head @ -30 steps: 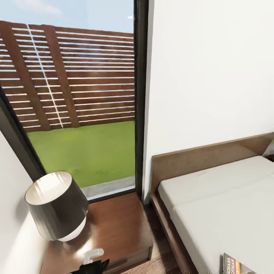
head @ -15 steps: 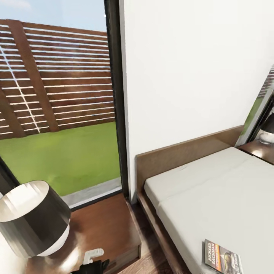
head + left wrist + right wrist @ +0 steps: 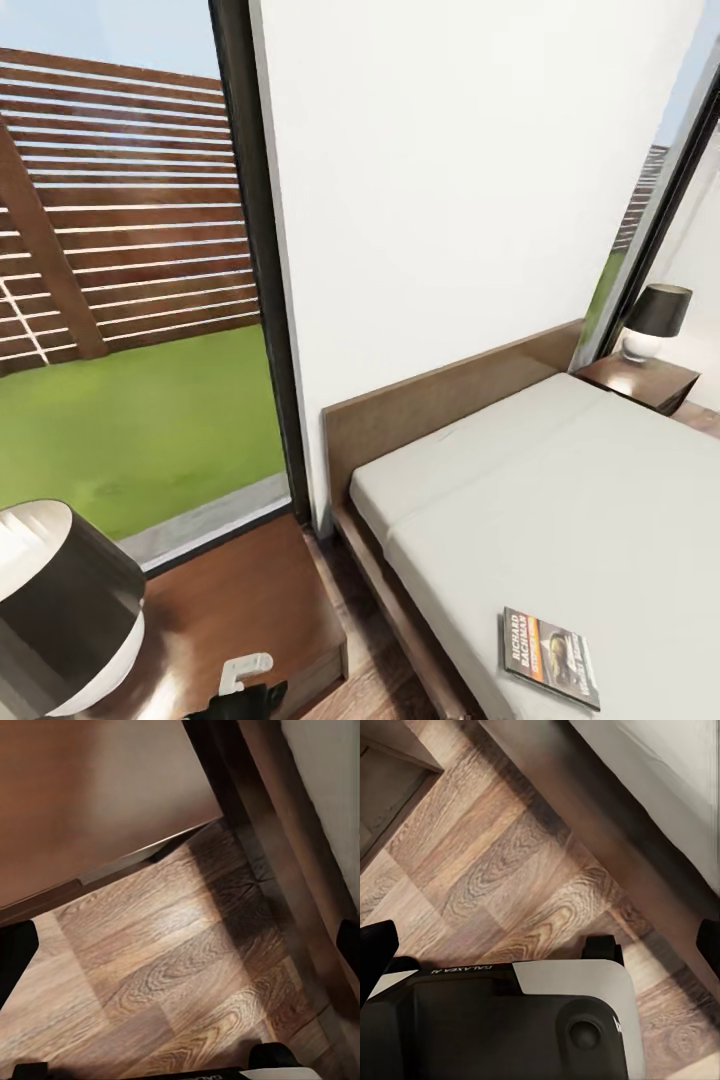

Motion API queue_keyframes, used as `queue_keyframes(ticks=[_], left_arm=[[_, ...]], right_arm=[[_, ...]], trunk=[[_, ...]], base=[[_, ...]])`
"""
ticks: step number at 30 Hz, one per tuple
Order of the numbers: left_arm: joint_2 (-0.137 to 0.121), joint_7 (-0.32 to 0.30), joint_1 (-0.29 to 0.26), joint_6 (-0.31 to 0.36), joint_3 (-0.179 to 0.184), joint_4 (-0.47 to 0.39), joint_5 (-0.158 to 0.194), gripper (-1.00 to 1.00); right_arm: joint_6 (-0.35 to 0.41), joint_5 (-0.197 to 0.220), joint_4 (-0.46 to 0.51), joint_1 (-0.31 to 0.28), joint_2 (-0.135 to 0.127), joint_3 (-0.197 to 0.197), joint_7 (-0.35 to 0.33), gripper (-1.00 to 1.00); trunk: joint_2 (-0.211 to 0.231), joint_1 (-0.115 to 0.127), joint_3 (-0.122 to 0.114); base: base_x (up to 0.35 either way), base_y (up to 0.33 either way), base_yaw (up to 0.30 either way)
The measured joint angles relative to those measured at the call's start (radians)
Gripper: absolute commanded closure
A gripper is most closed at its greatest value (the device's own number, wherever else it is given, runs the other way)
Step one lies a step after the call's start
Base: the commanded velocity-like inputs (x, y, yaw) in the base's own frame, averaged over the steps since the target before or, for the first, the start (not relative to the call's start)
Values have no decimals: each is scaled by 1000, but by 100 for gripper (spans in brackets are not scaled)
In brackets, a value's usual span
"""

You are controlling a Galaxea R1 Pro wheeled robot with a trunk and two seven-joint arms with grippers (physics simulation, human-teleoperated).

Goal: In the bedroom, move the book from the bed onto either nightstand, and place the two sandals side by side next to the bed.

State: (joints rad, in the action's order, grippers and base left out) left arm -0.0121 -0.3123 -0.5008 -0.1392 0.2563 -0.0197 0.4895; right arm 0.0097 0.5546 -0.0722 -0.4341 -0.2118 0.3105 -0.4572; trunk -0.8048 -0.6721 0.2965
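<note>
Head view: the bed [image 3: 560,500], an off-white mattress on a dark brown platform with a brown headboard [image 3: 450,395], stands against the white wall [image 3: 450,180]. The book [image 3: 550,657] lies flat on the mattress near the bed's near edge, its front-cover lettering readable. A dark reddish-brown nightstand [image 3: 240,610] stands just beside the bed at the headboard end, carrying a lamp [image 3: 60,610] with a dark shade at its outer corner. A second nightstand [image 3: 645,380] with a smaller lamp [image 3: 655,320] stands at the far side of the bed. Behind the near nightstand, a tall window [image 3: 130,300] looks onto green grass and a slatted wooden fence. A small white and black part of the robot [image 3: 245,685] shows at the lower border, in front of the near nightstand.

Left wrist view: the left gripper [image 3: 180,952] hangs over the wood-plank floor [image 3: 172,975] between the nightstand's front and the bed's dark platform; its fingers [image 3: 15,960] show as dark tips at opposite borders, spread wide, with nothing between them.

Right wrist view: the right gripper [image 3: 540,945] hangs over the plank floor beside the bed's platform, above a dark and white part of the robot's body [image 3: 510,1020]; its fingers [image 3: 375,952] are likewise spread wide and hold nothing.
</note>
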Motion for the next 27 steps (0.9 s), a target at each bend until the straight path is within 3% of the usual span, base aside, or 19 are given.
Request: queue_keyframes(ticks=[27], left_arm=[[2, 0, 0, 0, 0, 1, 0, -100]], right_arm=[[0, -1, 0, 0, 0, 0, 1, -100]], trunk=[[0, 0, 3]], base=[[0, 0, -283]])
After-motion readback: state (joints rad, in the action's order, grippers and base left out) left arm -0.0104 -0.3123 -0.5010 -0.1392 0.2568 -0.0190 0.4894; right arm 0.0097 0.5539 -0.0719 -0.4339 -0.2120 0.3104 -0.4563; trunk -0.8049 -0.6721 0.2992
